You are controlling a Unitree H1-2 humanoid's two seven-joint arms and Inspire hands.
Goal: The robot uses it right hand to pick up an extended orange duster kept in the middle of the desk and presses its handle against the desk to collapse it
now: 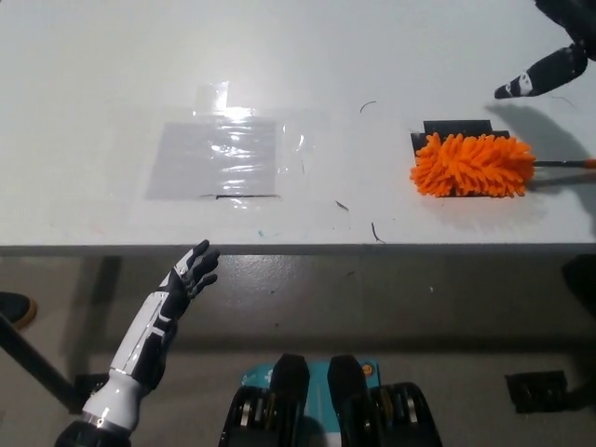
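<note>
The orange duster (pixel 472 166) lies on the white desk (pixel 372 56) at the right, its fluffy head over a black patch and its thin handle (pixel 563 163) running off toward the right edge. My black right hand (pixel 555 47) hovers above the desk at the upper right, beyond the duster head, with fingers spread and nothing in it; most of it is cut off by the picture edge. My white left hand (pixel 189 271) rests open below the desk's front edge at lower left.
A clear plastic sheet (pixel 218 156) is taped flat on the desk left of centre. A few small dark marks dot the desk near the front edge (pixel 279 248). A dark object (pixel 538 391) sits on the floor at lower right.
</note>
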